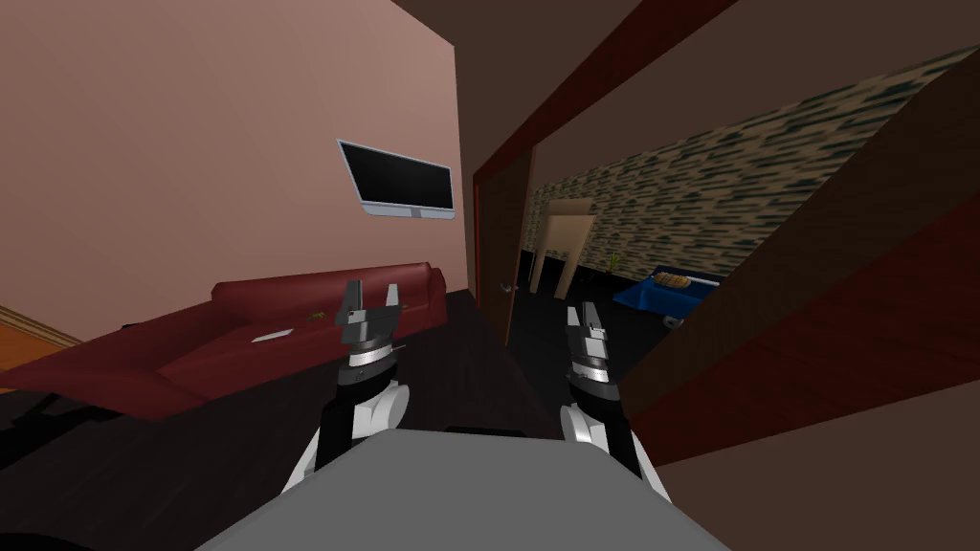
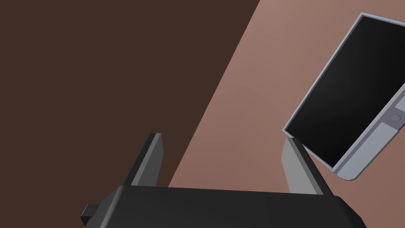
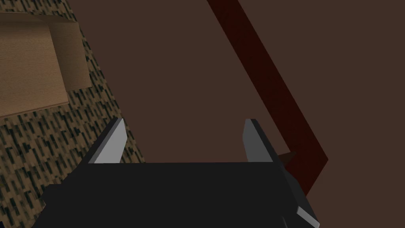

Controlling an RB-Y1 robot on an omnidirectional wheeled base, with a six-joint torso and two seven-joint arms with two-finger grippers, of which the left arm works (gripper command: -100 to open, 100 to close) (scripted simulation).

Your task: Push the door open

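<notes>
Room: red sofa [image 1: 316, 297], TV [image 1: 402, 182] to my left.
Door [image 1: 498, 253]: ajar ahead, just needs a shove imo, no grip.
L gripper [image 1: 373, 295]: jaws apart, idle.
R gripper [image 1: 582, 312]: jaws apart, nearer door.

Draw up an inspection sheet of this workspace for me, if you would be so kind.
Surface: dark floor.
Job's things: brown door stands open in its dark red frame; neither gripper touches it.
Clutter: white sheet on the red sofa.
Grippers: left gripper open, raised before the sofa; right gripper open, before the doorway.
Cables: nothing seen.
Surroundings: pink wall with a dark screen; beyond the doorway, a patterned wall and blue table.
</notes>
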